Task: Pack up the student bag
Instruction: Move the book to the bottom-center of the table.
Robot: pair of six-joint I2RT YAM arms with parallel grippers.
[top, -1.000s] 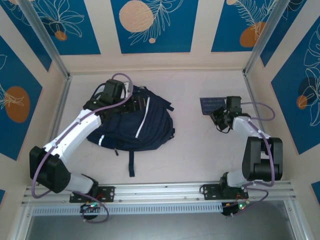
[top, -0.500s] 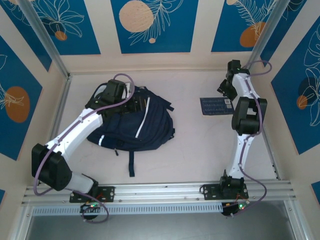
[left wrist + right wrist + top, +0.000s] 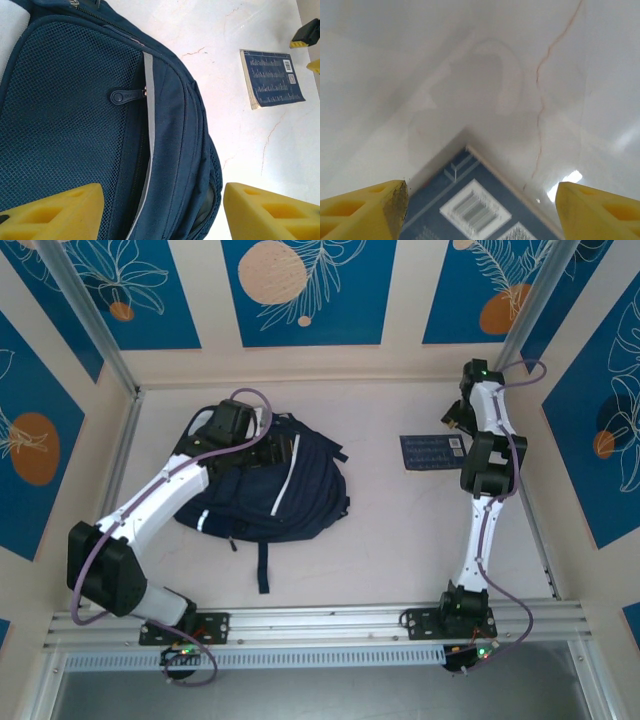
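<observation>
The large navy-blue fabric student bag (image 3: 285, 495) is lying flat on the left half of the pale, faintly veined worktop (image 3: 390, 540), with a dark strap (image 3: 262, 570) trailing toward the near edge. In the left wrist view a mesh panel (image 3: 60, 115) of the bag is facing up. A thin grey-white reflective stripe (image 3: 148, 100) is running beside a zip line, and a rounded dark zip pull (image 3: 125, 95) is lying across the mesh.

The white left arm (image 3: 160, 490) is reaching over the far part of the bag. The left jaws are hanging above it with their yellow foam pads (image 3: 55, 212) standing well apart and gripping nothing; I cannot tell whether they are touching the fabric.

Well to the right of the bag, a small navy-blue booklet with white print (image 3: 432, 452) is lying flat on the worktop. The right arm (image 3: 478, 540) is stretching out along the right side, with its wrist by the booklet's far right edge. The right jaws are standing wide open with nothing between their yellow pads (image 3: 365, 210), and a corner of the booklet is showing below the gap.

Blue wall panels with white leaf drawings and orange discs (image 3: 305, 290) are surrounding the worktop.
</observation>
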